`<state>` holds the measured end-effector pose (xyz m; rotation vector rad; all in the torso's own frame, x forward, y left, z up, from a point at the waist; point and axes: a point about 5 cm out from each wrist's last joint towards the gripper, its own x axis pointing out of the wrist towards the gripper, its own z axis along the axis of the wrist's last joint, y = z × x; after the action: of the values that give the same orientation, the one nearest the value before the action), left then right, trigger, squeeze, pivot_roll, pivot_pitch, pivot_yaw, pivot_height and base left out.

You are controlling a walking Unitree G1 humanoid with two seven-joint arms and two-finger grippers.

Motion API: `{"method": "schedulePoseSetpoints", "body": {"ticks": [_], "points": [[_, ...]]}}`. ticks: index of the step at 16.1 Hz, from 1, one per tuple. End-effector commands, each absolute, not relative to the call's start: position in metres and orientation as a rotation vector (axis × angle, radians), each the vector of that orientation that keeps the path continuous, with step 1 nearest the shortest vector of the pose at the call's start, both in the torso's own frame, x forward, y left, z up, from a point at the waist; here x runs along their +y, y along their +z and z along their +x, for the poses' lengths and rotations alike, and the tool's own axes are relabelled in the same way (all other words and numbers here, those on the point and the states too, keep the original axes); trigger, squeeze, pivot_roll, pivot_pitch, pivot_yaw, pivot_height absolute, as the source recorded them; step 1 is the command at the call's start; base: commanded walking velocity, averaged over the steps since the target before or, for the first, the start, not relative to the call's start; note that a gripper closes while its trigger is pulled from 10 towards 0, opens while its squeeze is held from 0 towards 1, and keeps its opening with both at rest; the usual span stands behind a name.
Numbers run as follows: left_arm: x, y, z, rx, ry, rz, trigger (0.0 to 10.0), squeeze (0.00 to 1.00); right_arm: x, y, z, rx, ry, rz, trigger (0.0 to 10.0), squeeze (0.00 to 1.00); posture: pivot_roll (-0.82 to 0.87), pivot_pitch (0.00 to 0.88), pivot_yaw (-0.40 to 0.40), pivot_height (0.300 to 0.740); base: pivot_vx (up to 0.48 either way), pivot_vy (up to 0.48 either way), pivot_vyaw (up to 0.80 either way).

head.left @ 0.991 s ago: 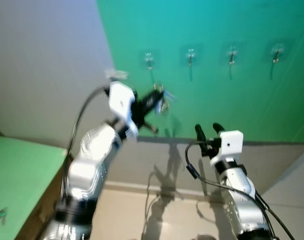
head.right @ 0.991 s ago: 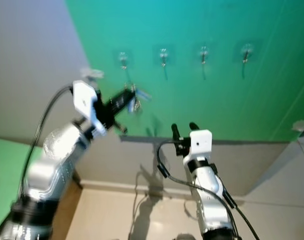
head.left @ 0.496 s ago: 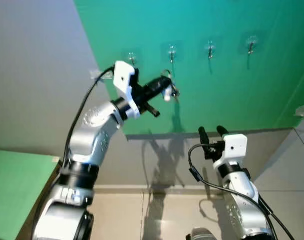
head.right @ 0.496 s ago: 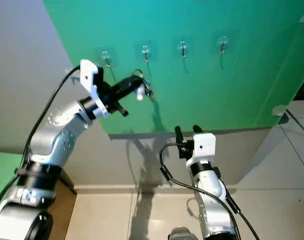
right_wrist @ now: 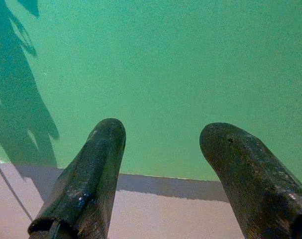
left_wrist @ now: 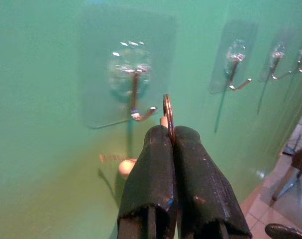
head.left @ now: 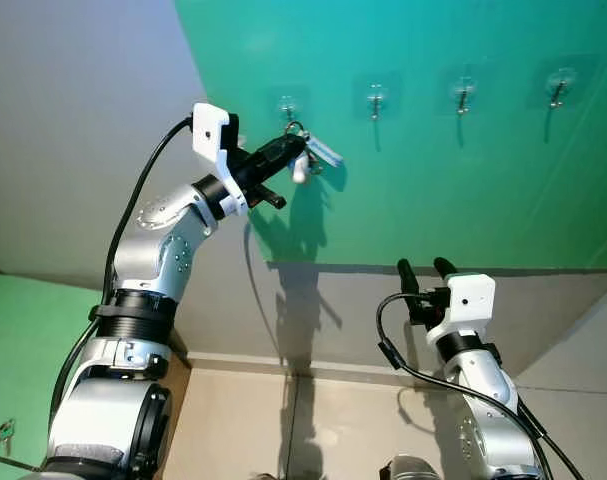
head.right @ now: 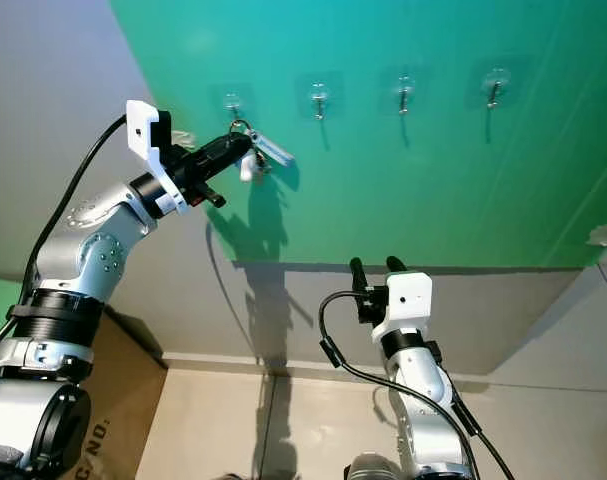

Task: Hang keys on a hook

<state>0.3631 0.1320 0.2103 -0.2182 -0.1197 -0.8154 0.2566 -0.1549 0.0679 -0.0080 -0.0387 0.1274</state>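
My left gripper (head.left: 295, 146) is raised to the green wall and shut on a key ring (left_wrist: 167, 110) with keys (head.left: 318, 153) dangling from it. The ring stands just right of and slightly below the leftmost hook (head.left: 288, 107), close to its tip (left_wrist: 141, 115) but not over it. A pale tag (left_wrist: 126, 167) hangs under the fingers. Several clear adhesive hooks sit in a row on the wall, with the second hook (head.left: 375, 100) further right. My right gripper (head.left: 423, 268) is held low in front of the wall, open and holding nothing.
Two more hooks (head.left: 463, 95) (head.left: 557, 90) continue the row to the right. A grey wall (head.left: 73, 120) meets the green panel on the left. Below lie a tiled floor (head.left: 333, 420) and a green surface (head.left: 13, 340) at the lower left.
The camera has shifted. My left gripper with the keys has moved from beside the second hook to the leftmost hook. The right arm has moved sideways and slightly down.
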Motion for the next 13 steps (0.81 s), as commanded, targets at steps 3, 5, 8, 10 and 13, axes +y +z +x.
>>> {"method": "schedulePoseSetpoints", "body": {"ticks": [3,5,8,10,13], "points": [[0.144,0.224,0.366,-0.176,-0.802,-0.226,0.0,0.0,-0.149,0.068,0.258,-0.028,0.152,-0.003,10.0,0.0,-0.24,0.039,0.158,0.74,0.0,0.0,0.0],[0.145,0.225,0.366,-0.18,-0.807,-0.226,0.0,0.0,-0.148,0.068,0.259,-0.026,0.16,-0.002,10.0,0.0,-0.24,0.035,0.154,0.74,0.0,0.0,0.0],[0.142,0.224,0.37,-0.169,-0.834,-0.238,0.0,0.0,-0.145,0.068,0.259,-0.027,0.173,-0.002,10.0,0.0,-0.25,0.029,0.156,0.74,0.0,0.0,0.0],[0.137,0.222,0.372,-0.153,-0.853,-0.244,0.0,0.0,-0.145,0.069,0.259,-0.027,0.18,0.003,10.0,0.0,-0.25,0.026,0.159,0.74,0.0,0.0,0.0],[0.128,0.223,0.377,-0.137,-0.883,-0.241,0.0,0.0,-0.144,0.068,0.255,-0.027,0.194,0.009,10.0,0.0,-0.27,0.02,0.169,0.74,0.0,0.0,0.0]]}}
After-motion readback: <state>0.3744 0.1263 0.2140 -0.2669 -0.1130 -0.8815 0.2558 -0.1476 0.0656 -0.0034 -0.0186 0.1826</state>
